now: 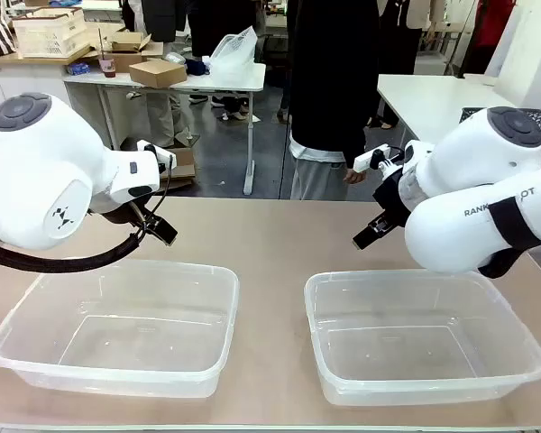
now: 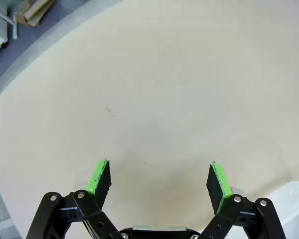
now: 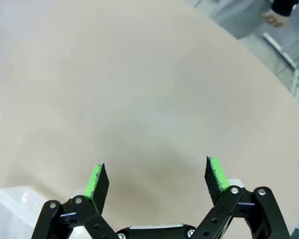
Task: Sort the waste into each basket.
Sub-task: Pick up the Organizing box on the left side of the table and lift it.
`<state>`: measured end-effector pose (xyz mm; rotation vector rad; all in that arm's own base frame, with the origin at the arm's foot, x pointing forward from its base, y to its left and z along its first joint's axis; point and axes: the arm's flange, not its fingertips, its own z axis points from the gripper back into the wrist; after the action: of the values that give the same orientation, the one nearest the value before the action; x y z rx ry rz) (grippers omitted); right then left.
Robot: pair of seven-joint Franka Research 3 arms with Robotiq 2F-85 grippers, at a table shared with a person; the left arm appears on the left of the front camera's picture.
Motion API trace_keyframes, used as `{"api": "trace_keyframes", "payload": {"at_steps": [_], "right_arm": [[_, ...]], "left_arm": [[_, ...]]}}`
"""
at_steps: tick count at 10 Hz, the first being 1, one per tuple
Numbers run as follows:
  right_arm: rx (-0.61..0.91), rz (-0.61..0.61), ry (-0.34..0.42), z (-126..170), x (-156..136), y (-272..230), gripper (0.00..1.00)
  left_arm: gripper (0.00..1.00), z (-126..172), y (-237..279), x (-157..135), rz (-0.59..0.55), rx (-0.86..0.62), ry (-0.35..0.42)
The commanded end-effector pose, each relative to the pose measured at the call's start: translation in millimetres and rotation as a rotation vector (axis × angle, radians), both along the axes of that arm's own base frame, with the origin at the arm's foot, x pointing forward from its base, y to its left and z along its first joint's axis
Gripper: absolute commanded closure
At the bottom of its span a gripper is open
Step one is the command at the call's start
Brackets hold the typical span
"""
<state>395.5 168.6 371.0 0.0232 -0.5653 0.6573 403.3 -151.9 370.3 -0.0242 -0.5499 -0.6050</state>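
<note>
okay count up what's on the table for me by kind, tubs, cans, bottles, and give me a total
Clear tubs: 2, the left tub and the right tub, both empty
Cans: 0
Bottles: 0
Total: 2

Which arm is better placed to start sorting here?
Neither: left pincer and right pincer both hang open over bare table, each beside an empty tub; no waste in view.
</note>
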Motion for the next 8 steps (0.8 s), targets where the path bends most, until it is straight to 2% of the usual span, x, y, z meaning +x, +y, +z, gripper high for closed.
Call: {"api": "trace_keyframes", "payload": {"at_steps": [1,8], "right_arm": [[0.000,0.000,0.000,0.0,0.0,0.0,0.00],[0.000,0.000,0.000,0.0,0.0,0.0,0.00]], "left_arm": [[0.00,0.0,0.0,0.0,0.000,0.000,0.000],[0.00,0.0,0.0,0.0,0.000,0.000,0.000]]}}
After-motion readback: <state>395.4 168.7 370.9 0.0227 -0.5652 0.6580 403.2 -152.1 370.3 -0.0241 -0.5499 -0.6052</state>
